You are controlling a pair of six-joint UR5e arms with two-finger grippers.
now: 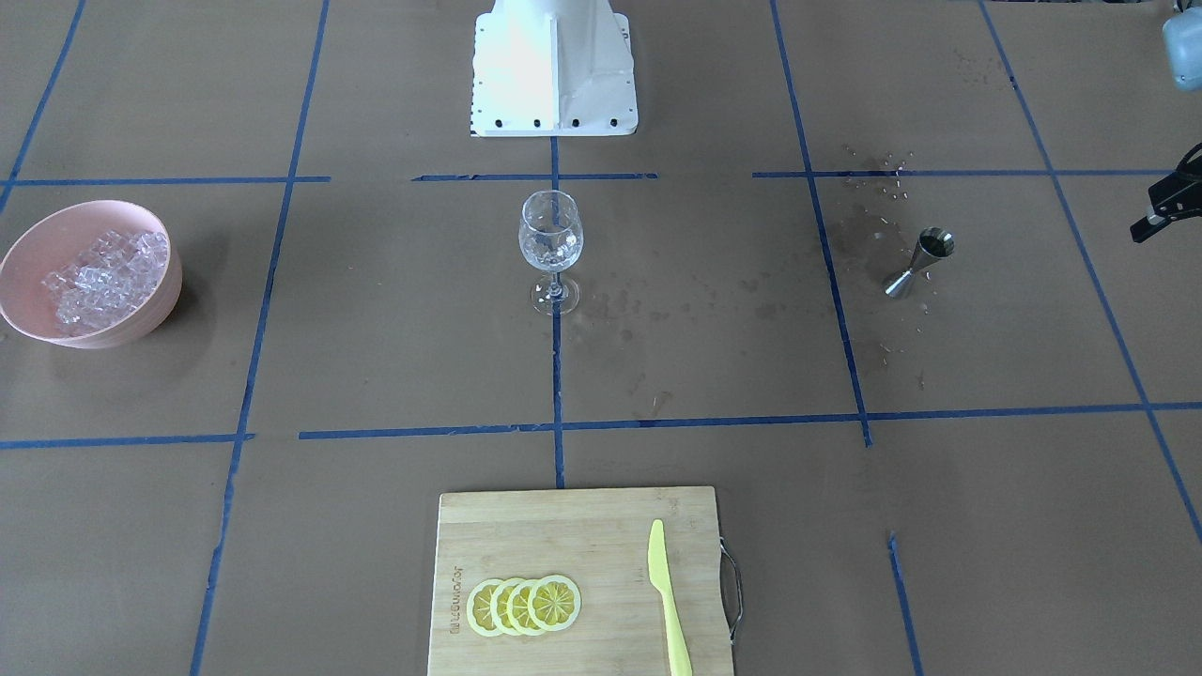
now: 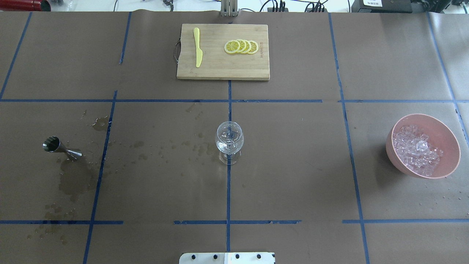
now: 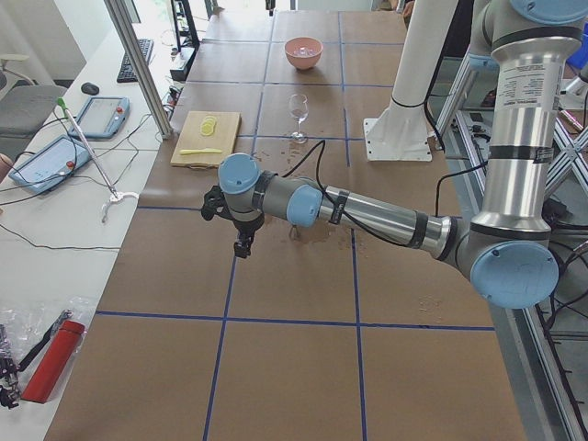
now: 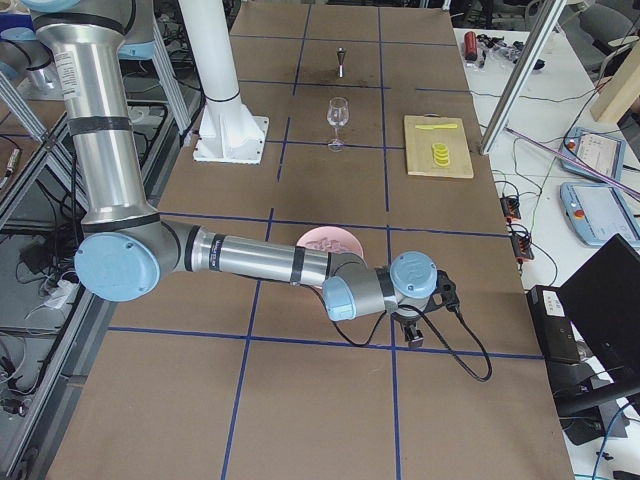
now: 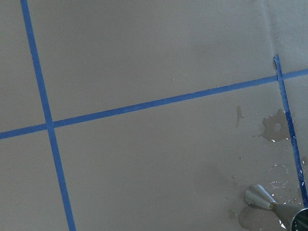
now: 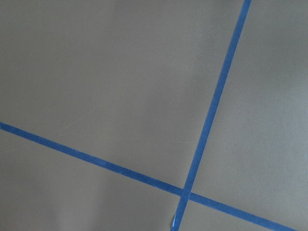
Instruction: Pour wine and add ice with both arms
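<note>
A clear wine glass (image 1: 550, 246) stands upright at the table's middle, also in the overhead view (image 2: 229, 141); it seems to hold some clear cubes. The ice (image 1: 103, 272) fills a pink bowl (image 1: 38, 244), on the right in the overhead view (image 2: 439, 126). The left arm (image 3: 367, 211) reaches over the table's left end, its gripper (image 3: 243, 246) pointing down above the paper; I cannot tell if it is open or shut. The right arm (image 4: 250, 262) reaches past the bowl, and I cannot tell its gripper's state either. No fingers show in the wrist views.
A steel jigger (image 1: 920, 263) stands among wet stains (image 2: 73, 179), and shows at the left wrist view's bottom right (image 5: 274, 207). A wooden cutting board (image 1: 563, 526) holds lemon slices (image 1: 526, 604) and a yellow knife (image 1: 667, 596). The white pedestal (image 1: 554, 66) stands behind the glass.
</note>
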